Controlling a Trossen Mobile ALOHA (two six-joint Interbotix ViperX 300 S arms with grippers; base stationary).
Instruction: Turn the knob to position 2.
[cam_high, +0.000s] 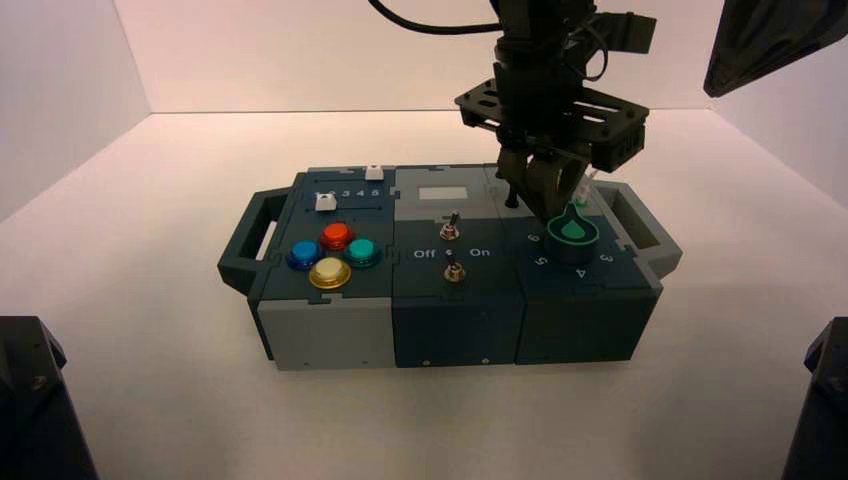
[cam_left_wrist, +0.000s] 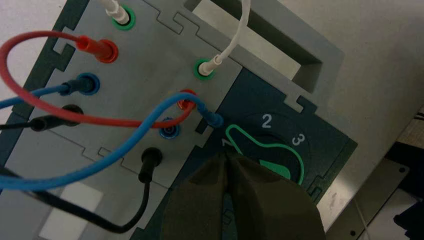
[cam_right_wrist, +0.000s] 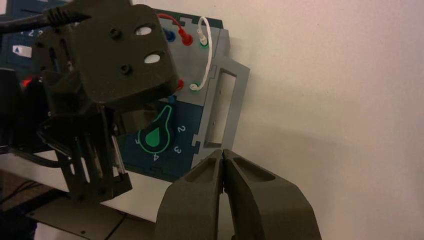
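Note:
The knob (cam_high: 573, 232) is a dark-teal dial with a green teardrop pointer, on the box's right section. In the left wrist view its pointer (cam_left_wrist: 275, 167) has its narrow tip near the number 1, with 2 and 3 further round. My left gripper (cam_high: 545, 195) reaches over the box. Its fingers are shut together, and the tips (cam_left_wrist: 227, 156) sit right beside the pointer's tip, partly covering the dial. The knob also shows in the right wrist view (cam_right_wrist: 154, 137). My right gripper (cam_right_wrist: 223, 152) is shut and empty, held off beyond the box's right handle.
Red (cam_left_wrist: 30, 100), blue (cam_left_wrist: 100, 165), black (cam_left_wrist: 145, 195) and white (cam_left_wrist: 235, 35) plug wires loop over the grey socket panel behind the knob. Four coloured push-buttons (cam_high: 331, 255), two toggle switches (cam_high: 451, 226) and white sliders (cam_high: 324, 202) lie to the left. The box has side handles (cam_high: 640, 220).

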